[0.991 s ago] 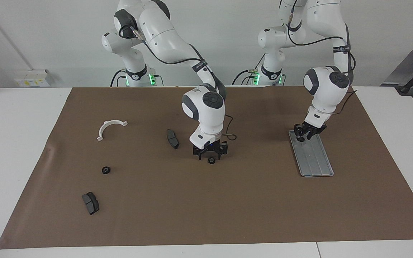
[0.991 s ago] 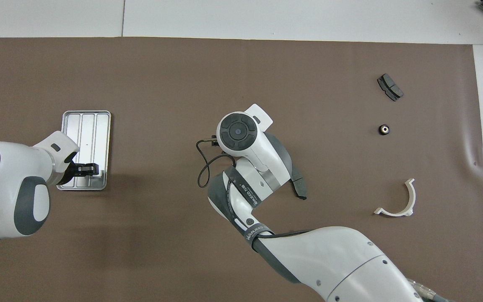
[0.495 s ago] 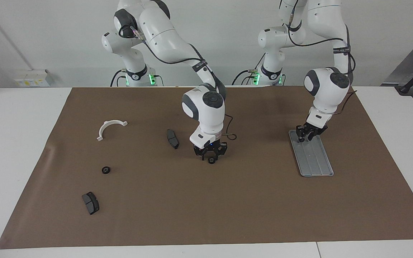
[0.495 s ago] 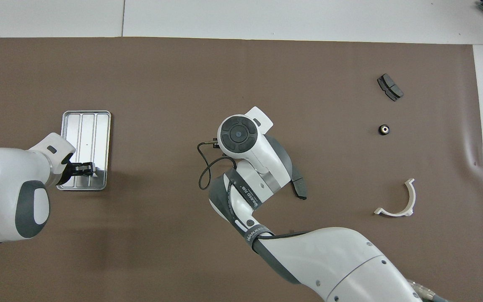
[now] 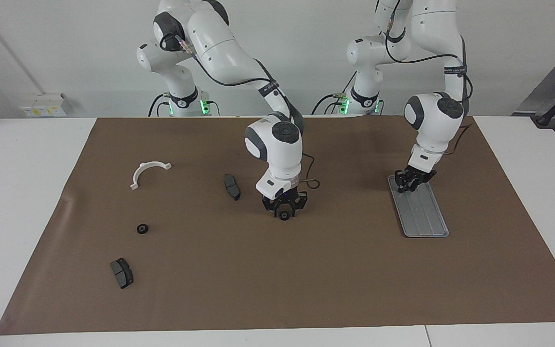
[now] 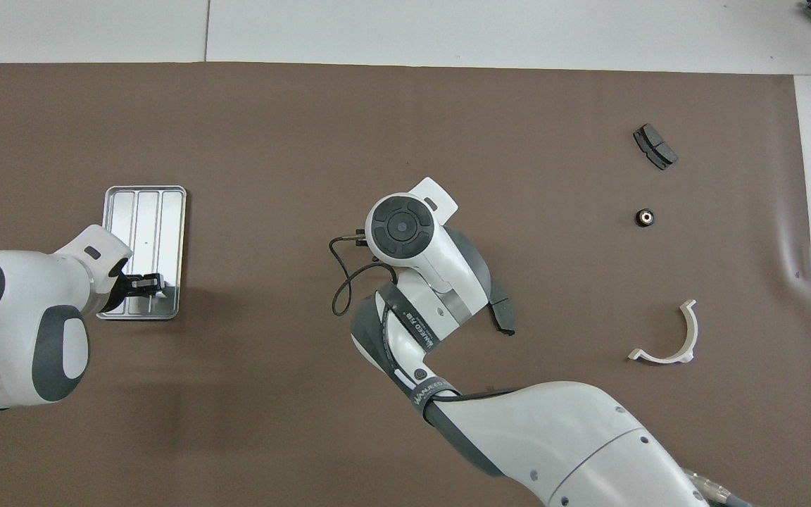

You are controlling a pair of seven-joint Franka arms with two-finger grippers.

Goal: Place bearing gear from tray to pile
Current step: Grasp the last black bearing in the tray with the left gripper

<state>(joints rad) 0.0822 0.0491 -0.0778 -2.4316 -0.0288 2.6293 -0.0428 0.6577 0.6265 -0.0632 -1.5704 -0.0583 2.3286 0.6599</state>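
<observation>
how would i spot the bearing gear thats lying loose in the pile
Start at the brown mat and go to the right arm's end, where loose parts lie scattered. Between the white half-ring bracket and a dark brake pad sits the bearing gear. It is a small round black part there, with a pale centre hole seen from above.

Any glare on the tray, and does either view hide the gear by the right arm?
Facing view: the tray looks evenly grey, no glare; the bearing gear shows at the right end effector. Overhead view: the tray shines with bright reflections; the right arm's wrist hides that bearing gear.
</observation>
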